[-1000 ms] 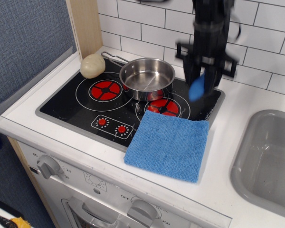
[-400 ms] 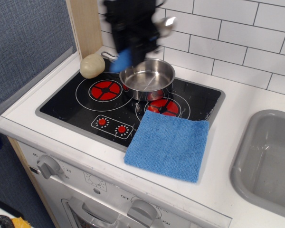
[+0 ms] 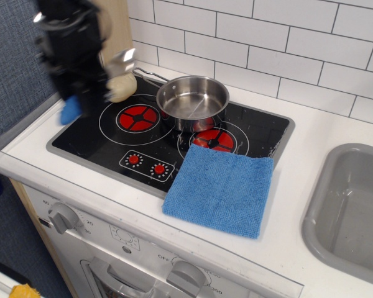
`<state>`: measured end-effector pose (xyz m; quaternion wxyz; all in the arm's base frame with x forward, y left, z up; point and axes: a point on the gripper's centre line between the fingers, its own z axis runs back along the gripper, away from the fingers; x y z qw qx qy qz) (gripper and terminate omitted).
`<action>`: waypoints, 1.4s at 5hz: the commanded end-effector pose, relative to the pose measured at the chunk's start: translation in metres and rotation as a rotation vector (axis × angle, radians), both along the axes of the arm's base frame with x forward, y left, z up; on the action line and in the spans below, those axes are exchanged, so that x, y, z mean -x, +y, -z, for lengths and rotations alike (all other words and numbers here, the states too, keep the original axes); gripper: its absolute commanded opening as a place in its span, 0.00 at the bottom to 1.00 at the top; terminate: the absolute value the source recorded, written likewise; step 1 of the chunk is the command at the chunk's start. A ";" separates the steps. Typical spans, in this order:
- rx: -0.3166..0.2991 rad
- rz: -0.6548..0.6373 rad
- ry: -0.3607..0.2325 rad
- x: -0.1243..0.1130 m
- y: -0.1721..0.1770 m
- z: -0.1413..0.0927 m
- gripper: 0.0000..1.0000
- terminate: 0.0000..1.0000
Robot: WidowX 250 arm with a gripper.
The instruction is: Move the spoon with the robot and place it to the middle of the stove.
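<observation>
Currently the robot (image 3: 71, 43) sits over the counter's (image 3: 311, 143) back-left corner, motion-blurred. Its fingers (image 3: 87, 93) are clamped on the spoon (image 3: 90, 87): silver bowl up by the beige object (image 3: 121, 87), blue handle hanging over the stove's (image 3: 87, 136) left edge. Pan (image 3: 193, 99) at stove's back; cloth (image 3: 221, 189) over its front-right corner.

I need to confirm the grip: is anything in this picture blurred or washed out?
In the observation.image view, the tool and the spoon it carries are motion-blurred, so the grip is unclear; the pan, stove and blue cloth are sharp, with no heavy glare.
</observation>
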<state>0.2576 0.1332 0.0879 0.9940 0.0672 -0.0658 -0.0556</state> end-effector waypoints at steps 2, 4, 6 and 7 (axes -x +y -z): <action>0.061 0.079 0.108 -0.001 -0.011 0.042 0.00 0.00; 0.059 0.108 0.141 -0.008 -0.024 0.051 0.00 0.00; 0.060 0.051 0.177 -0.009 -0.025 0.057 1.00 0.00; 0.065 0.058 0.159 -0.009 -0.026 0.052 1.00 0.00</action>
